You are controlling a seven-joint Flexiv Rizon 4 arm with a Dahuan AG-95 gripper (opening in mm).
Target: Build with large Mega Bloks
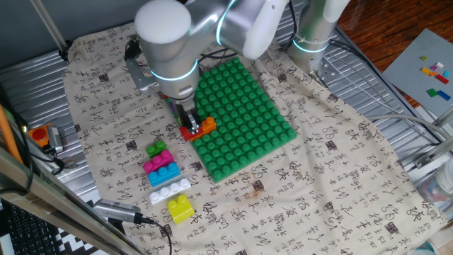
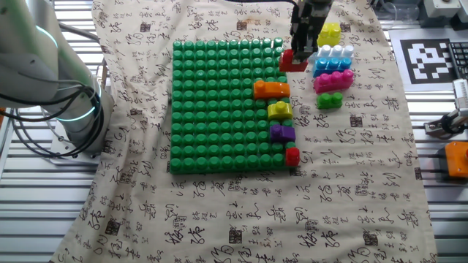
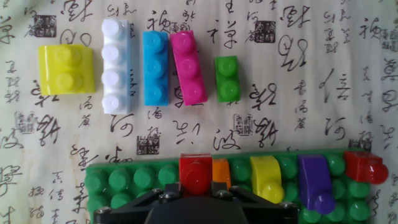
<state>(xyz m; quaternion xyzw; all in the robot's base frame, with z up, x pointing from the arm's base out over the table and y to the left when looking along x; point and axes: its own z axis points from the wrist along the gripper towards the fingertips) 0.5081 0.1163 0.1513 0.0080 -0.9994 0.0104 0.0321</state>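
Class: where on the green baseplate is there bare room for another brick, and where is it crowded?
The green baseplate is bare except the edge nearest the loose bricks. There the orange, yellow, purple and red bricks crowd together, with the end effector above.

Hand view: green baseplate cut off by the lower edge; orange brick mostly hidden behind the red brick; gripper fingertips hidden. One fixed view: tiny bricks on the grey plate, far right, too small to distinguish.

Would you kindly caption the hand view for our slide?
Gripper holding a red plastic brick over the green studded baseplate; five loose bricks wait on the cloth.
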